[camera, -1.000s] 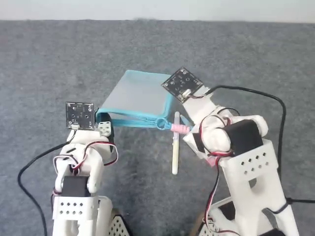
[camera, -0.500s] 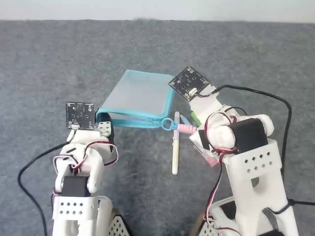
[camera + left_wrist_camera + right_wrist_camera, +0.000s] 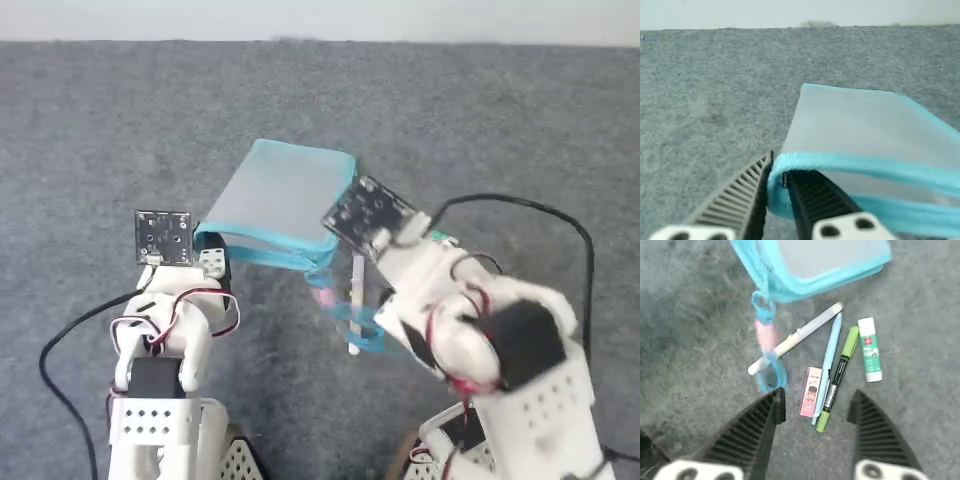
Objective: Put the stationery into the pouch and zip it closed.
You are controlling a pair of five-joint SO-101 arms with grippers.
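Judging by how things lie, the task is at its start. The pouch, a pale translucent bag edged in turquoise, sits just above the middle of the high view with its near edge lifted, and its mouth appears to gape rather than be zipped. The left tool is clamped on the pouch's turquoise corner at the left end of that edge, its jaws nearly together with only the fabric between them. None of the stationery is inside. A white pen, a pale blue pen, a green marker, a glue stick and a small pink eraser all lie on the grey surface just beside the pouch's right end, lower right of centre in the high view and mostly under the right arm. The zipper pull, a blue ring with a pink charm and a blue loop, trails from that end across the white pen. The right tool hangs over this cluster with its jaws spread wide and nothing in them. Every piece remains to be loaded, and then the zip drawn shut. As for writing, the glue stick carries a white label with a red mark and green print, the marker has pale lettering on its dark barrel, and the eraser has a picture wrapper; none of it is large enough to read.
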